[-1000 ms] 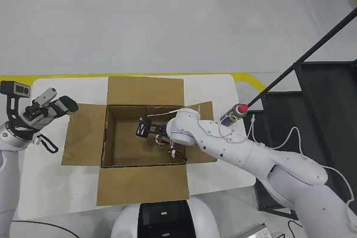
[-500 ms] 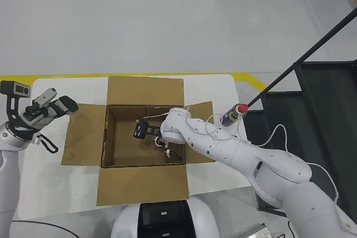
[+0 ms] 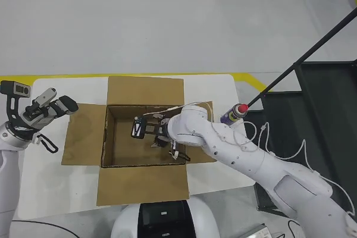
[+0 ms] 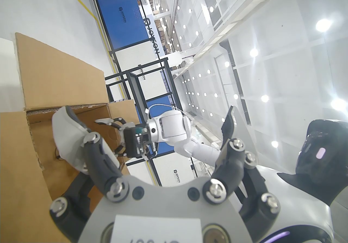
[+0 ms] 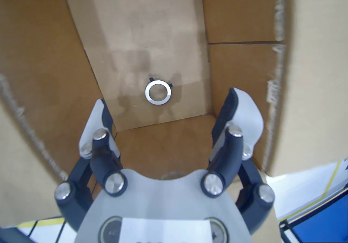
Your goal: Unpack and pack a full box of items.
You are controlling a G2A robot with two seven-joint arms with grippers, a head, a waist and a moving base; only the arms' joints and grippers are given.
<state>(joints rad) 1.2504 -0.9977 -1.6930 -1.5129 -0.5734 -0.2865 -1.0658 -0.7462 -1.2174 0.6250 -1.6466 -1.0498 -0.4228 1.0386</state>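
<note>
While the left gripper [image 3: 55, 101] hangs wide open and empty just beside the box's [image 3: 143, 184] left flap, the work sits further right, inside the box. Picking up the metal ring [image 5: 158, 100] well probably means a straight descent clear of the cardboard walls, then a pinch across its rim, since it lies flat and could slide. It rests on the box floor, below the right gripper [image 5: 167, 97] and roughly centred between its widely spread, empty fingers. Right of the box stands a spray can [image 3: 233, 113].
</note>
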